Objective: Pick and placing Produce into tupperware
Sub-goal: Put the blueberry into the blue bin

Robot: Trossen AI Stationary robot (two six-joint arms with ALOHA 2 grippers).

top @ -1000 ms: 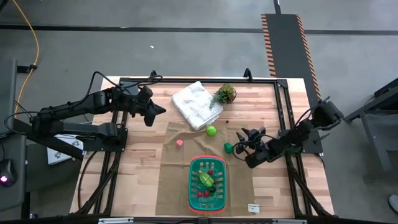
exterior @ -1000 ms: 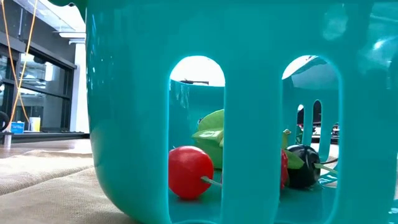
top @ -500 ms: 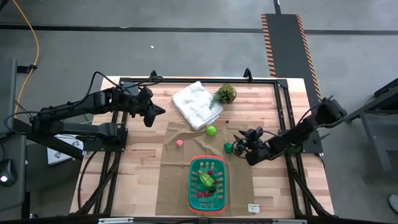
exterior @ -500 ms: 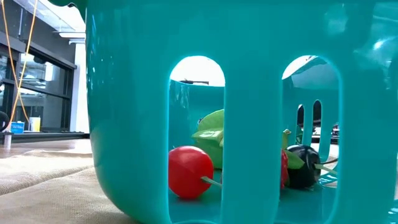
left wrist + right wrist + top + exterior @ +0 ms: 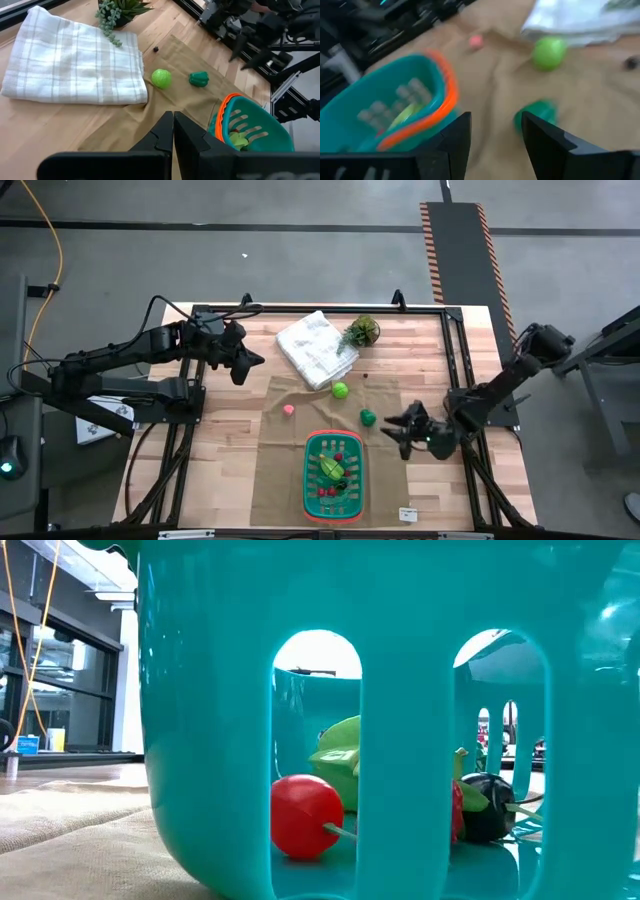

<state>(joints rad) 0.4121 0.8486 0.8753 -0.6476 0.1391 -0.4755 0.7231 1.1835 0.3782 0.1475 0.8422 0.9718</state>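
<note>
The left gripper (image 5: 258, 359) is held above the bare wood near the table's left rear, its two dark fingers (image 5: 159, 137) pressed together with nothing between them. Ahead of those fingertips, the folded white checked cloth (image 5: 316, 348) is seen, with the small leafy green potted plant (image 5: 361, 331) at its far corner. Beyond the cloth, a light green round toy fruit (image 5: 340, 390) lies on the tan fabric mat (image 5: 275, 455), and a dark green toy pepper (image 5: 368, 417) lies near it, the two apart from one another. A tiny pink toy piece (image 5: 288, 409) is found on the mat, well apart from either gripper.

The rectangular green plastic basket with the red-orange rim (image 5: 309, 475) stands on the mat toward the table's front edge; a yellow-green piece (image 5: 332, 468) and small red pieces (image 5: 338, 457) are held inside it. A red ball with a thin stem (image 5: 306, 815) and a dark rounded piece (image 5: 487, 805) are seen through its slots.

The right gripper (image 5: 399, 428) is placed just beside the basket's right side, its fingers (image 5: 544, 136) spread apart and empty. The dark green pepper lies just past those fingertips, untouched, and the basket's rim sits beside the other finger.
</note>
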